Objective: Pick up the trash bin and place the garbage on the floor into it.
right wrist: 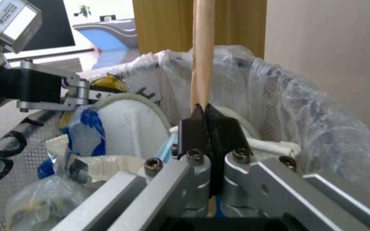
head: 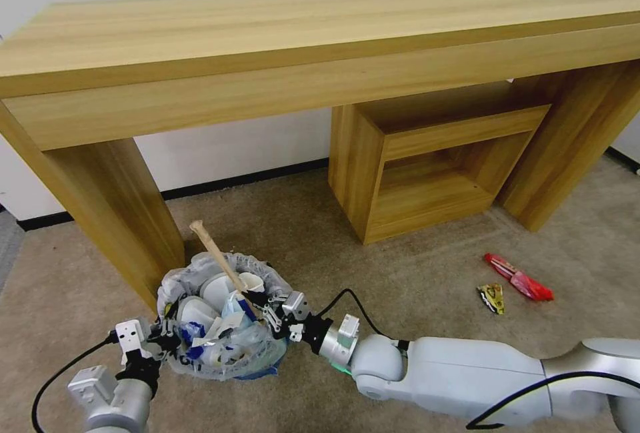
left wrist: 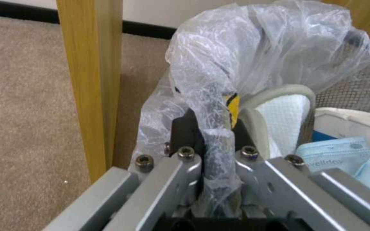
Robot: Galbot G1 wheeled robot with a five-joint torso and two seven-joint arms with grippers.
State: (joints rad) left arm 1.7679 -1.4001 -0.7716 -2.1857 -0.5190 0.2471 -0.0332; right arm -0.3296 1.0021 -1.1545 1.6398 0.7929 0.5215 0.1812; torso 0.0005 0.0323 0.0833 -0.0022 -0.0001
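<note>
Right gripper (head: 270,306) sits over the trash bin (head: 223,316), jaws clamped on the wooden stick (head: 217,256). Stick's long axis runs tilted: lower end down in the bin among the litter, upper knobbed end pointing up and toward the desk leg (head: 113,213). Left gripper (head: 160,340) is on the bin's near-left rim, pinched shut on the rim and its plastic bag liner (left wrist: 236,57). Bin stands on the beige carpet (head: 413,273) just beside the desk leg, holding white slippers (right wrist: 129,125), a blue-white cup and a blue face mask (left wrist: 343,157) with partial print "velldoy". Red wrapper (head: 519,277) and yellow wrapper (head: 492,297) lie on the carpet well right of the bin, near each other.
</note>
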